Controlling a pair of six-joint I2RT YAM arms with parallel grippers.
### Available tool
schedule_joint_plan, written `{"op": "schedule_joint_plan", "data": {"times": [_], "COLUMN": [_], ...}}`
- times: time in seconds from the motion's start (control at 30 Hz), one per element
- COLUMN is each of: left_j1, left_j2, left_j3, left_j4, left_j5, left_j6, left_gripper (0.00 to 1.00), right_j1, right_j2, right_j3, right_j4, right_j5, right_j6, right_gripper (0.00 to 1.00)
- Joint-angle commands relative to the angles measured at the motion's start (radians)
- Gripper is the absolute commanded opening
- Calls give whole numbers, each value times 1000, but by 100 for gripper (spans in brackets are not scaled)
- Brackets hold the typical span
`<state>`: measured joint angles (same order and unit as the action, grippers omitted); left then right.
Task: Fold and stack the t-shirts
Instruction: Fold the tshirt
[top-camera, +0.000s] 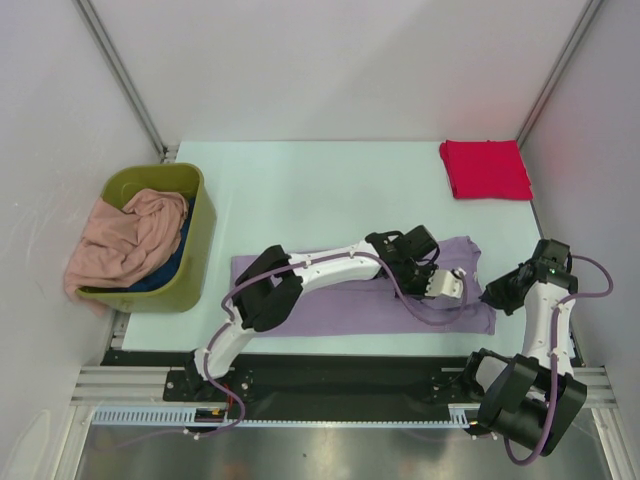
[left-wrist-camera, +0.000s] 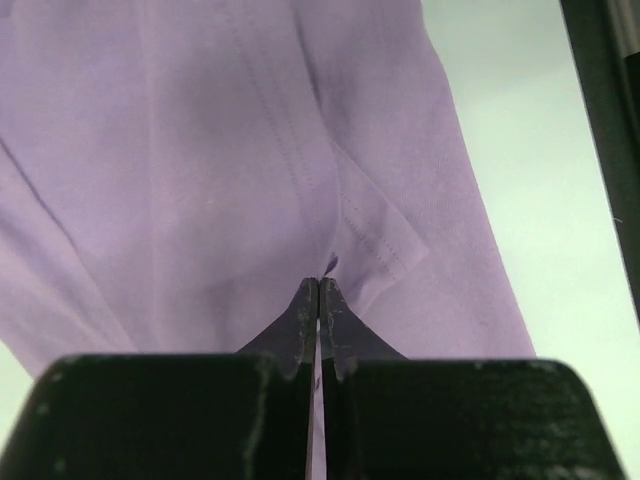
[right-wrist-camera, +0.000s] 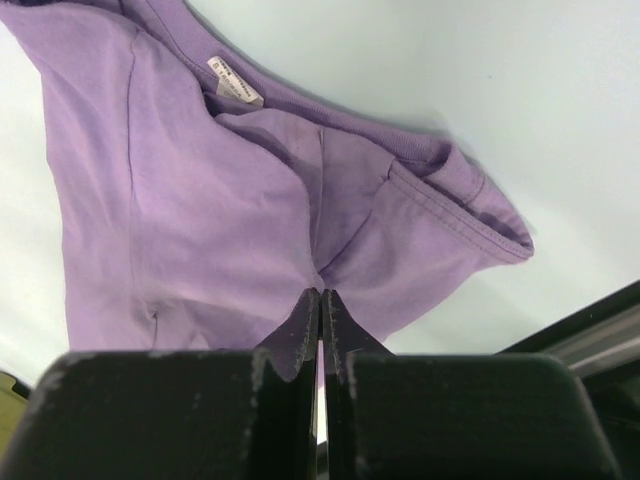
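Table (top-camera: 300, 190): jaws tight on lavender t-shirt (top-camera: 340, 308)

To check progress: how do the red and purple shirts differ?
The red shirt is folded small; the purple shirt lies spread long. Red sits far right, untouched; purple lies at the near edge, left claw and right claw shut on it. Both rest on the table.

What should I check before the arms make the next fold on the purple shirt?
1. Is the left gripper pinching the purple shirt? Ok, shut on cloth.
2. Is the right gripper pinching it? Ok, shut on cloth below the collar.
3. Is the shirt flat? Not ok, bunched at the collar and sleeve.
4. Is the red shirt out of the way? Ok, folded at the far right corner.
5. Is the pink shirt in the bin? Ok.
6. How deep is each pinch? Cannot tell.
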<state>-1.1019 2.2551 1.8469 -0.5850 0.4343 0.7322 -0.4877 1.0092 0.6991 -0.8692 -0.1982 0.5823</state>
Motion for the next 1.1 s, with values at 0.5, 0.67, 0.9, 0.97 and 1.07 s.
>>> {"op": "schedule_joint_plan", "data": {"times": [0.5, 0.67, 0.9, 0.97, 1.07], "left_j1": [100, 100, 123, 138, 157], "left_j2": [-126, -124, -101, -82, -63], "left_j3": [-3, -5, 1, 6, -3], "left_j4": [-269, -286, -250, -228, -159], "left_j5": [277, 285, 302, 296, 261], "left_j6": [76, 95, 73, 46, -22], "left_gripper": [0, 0, 0, 0, 0], "right_j1": [80, 87, 92, 87, 109], "right_j2": [-132, -210, -105, -54, 17], "right_j3": [126, 91, 22, 19, 20], "right_j4": [-304, -321, -124, -84, 27], "right_j5": [163, 158, 109, 115, 68], "right_j6": [1, 27, 42, 33, 56], "right_gripper": [0, 0, 0, 0, 0]}}
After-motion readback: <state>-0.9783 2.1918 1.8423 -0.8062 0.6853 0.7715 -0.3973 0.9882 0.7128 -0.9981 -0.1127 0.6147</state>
